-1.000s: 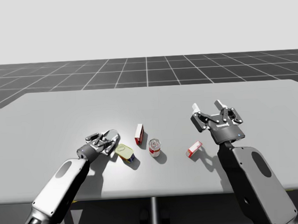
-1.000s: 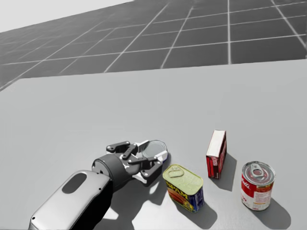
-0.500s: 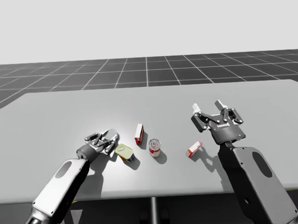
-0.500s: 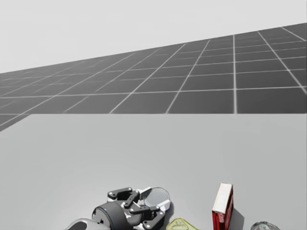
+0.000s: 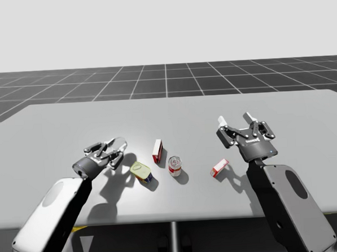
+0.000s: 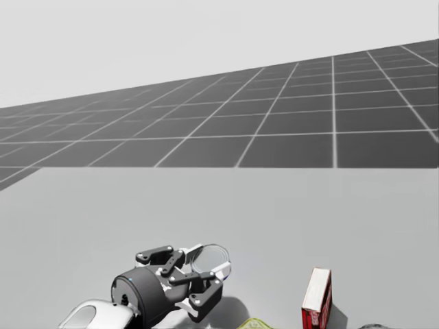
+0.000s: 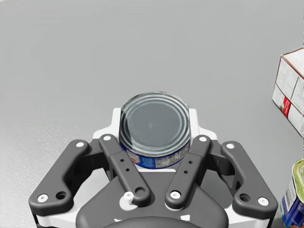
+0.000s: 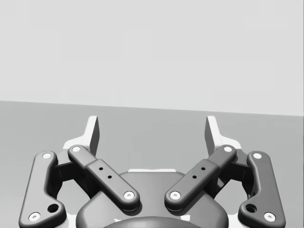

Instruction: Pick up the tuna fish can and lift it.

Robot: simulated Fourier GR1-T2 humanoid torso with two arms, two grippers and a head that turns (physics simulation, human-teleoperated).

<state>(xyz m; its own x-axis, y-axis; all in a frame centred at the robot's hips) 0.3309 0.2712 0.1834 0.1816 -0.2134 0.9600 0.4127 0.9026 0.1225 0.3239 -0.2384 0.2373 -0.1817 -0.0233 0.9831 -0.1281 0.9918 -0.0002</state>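
The tuna fish can [image 7: 155, 114], short and round with a silver lid and a blue label, sits between the fingers of my left gripper [image 7: 155, 122], which is shut on it from both sides. In the high view my left gripper [image 5: 114, 150] holds the can [image 5: 118, 144] off the table [image 5: 56, 132], its shadow lying below. The head view shows the same gripper [image 6: 206, 266] with the can [image 6: 210, 256] at its tip. My right gripper [image 5: 243, 125] hovers open over the right half of the table, and nothing lies between its fingers [image 8: 93, 133].
A yellow-topped rectangular can [image 5: 141, 172] lies just right of my left gripper. Past it stand a red and white box [image 5: 157, 151] and a red and white round can [image 5: 175, 166]. A small red box [image 5: 219, 167] lies near my right arm.
My left gripper has risen off the table with the tuna can and drifted left, away from the yellow-topped can. My head has turned upward. The right arm has not moved.
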